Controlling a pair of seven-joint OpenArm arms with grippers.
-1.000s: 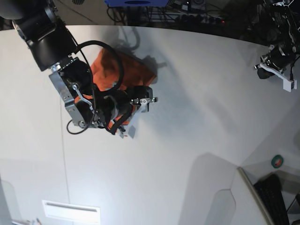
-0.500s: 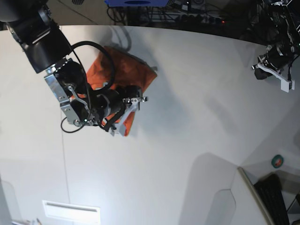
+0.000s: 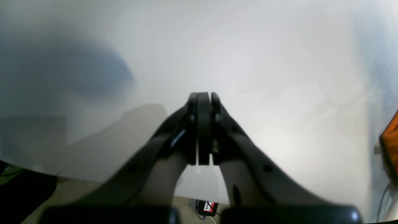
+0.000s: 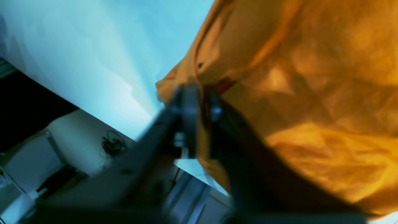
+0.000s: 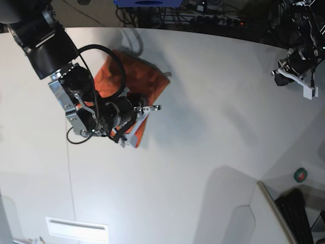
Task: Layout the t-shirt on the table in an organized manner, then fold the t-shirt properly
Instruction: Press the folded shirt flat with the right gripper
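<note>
The right gripper [image 4: 199, 102] is pinching a fold of the t-shirt [image 5: 144, 81] with its jaws nearly closed, the garment lying bunched near the table's [image 5: 213, 127] far left edge. The left gripper [image 3: 203, 124] is hanging closed and empty over bare table at the far right. To spread the shirt well, the grip should be drawing the cloth toward the centre slowly, keeping the hem from dragging under.

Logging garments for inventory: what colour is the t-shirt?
The t-shirt is plain bright orange, with no pattern visible. It shows best in the base view.
</note>
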